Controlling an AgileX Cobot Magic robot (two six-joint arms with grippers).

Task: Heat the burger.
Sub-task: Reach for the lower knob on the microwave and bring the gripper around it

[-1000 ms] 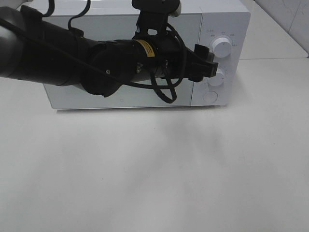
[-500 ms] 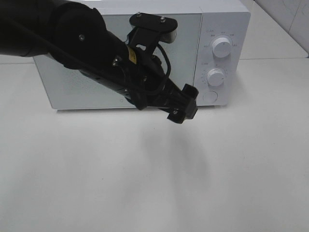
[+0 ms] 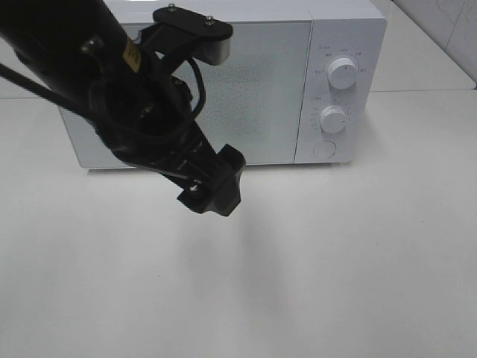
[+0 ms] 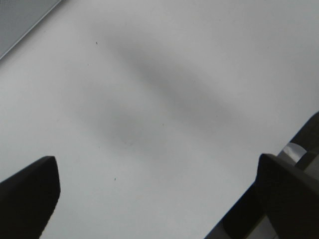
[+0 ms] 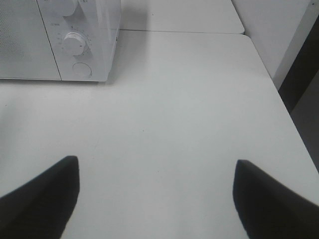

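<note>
the burger is not in view, probably behind the shut door of the microwave (image 3: pixel 261 82). the left gripper (image 4: pixel 155 196) hangs near its front, jaws apart and empty. the right gripper (image 5: pixel 154 196), further right, is the same. best keep both clear of the lower dial (image 3: pixel 333 119).

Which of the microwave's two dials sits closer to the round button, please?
The lower dial, directly above the button; the upper dial sits higher up.
</note>
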